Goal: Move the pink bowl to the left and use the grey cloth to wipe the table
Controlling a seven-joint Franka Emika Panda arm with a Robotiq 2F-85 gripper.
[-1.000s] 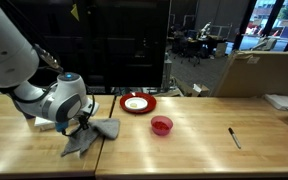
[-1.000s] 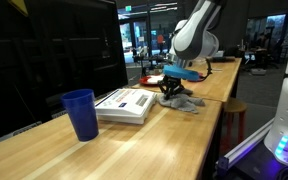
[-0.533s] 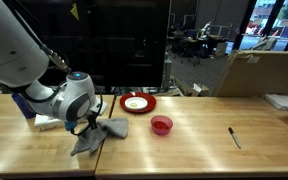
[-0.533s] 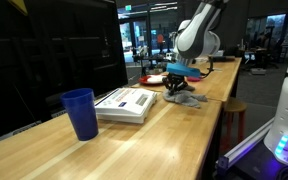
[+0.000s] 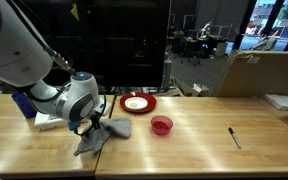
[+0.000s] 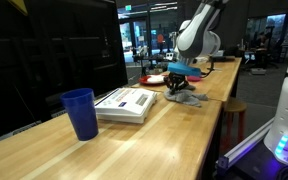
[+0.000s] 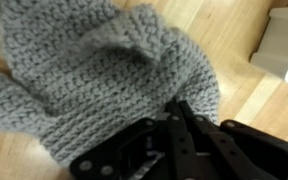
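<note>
The grey knitted cloth (image 5: 102,135) lies on the wooden table (image 5: 184,150), bunched under my gripper (image 5: 92,124). It also shows in an exterior view (image 6: 187,101) and fills the wrist view (image 7: 94,70). My gripper (image 7: 179,112) is shut on the grey cloth, fingers pressed together at its edge. The pink bowl (image 5: 162,125) stands on the table to the right of the cloth, apart from it. In an exterior view my gripper (image 6: 178,88) is low over the cloth near the table's far end.
A red plate with a white disc (image 5: 137,103) sits behind the bowl. A black pen (image 5: 234,137) lies far right. A white boxy object (image 6: 124,104) and a blue cup (image 6: 80,114) stand on the table. A cardboard box (image 5: 259,72) is at the back right.
My gripper has dragged the grey cloth a short way to the right, toward the red plate and the pink bowl. The bowl has not moved.
</note>
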